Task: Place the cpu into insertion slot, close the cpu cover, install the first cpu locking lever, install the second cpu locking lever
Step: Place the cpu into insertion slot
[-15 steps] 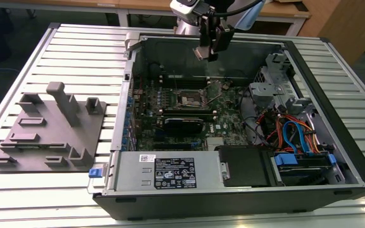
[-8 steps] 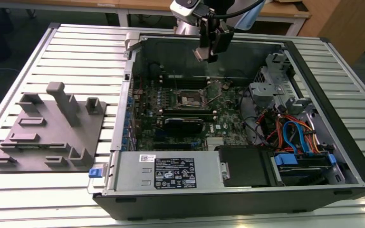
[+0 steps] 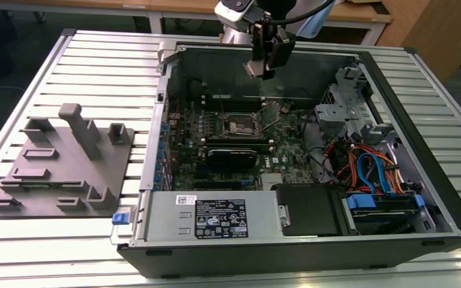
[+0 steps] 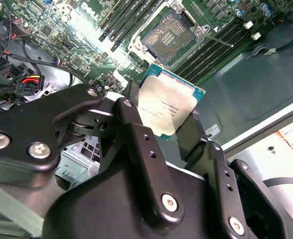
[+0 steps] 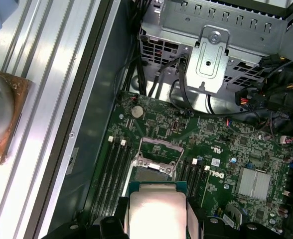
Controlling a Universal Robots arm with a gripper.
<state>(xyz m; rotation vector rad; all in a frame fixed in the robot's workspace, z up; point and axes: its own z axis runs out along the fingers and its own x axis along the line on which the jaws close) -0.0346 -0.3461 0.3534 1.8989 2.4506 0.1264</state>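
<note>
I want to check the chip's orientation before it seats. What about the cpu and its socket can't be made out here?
- The cpu: one corner is hidden behind the gripper in the second wrist view, and the first wrist view's edge cuts it off.
- The insertion slot: part of it lies behind the cpu in the first wrist view.
- In the exterior view the slot's inside is too small to make out.
</note>
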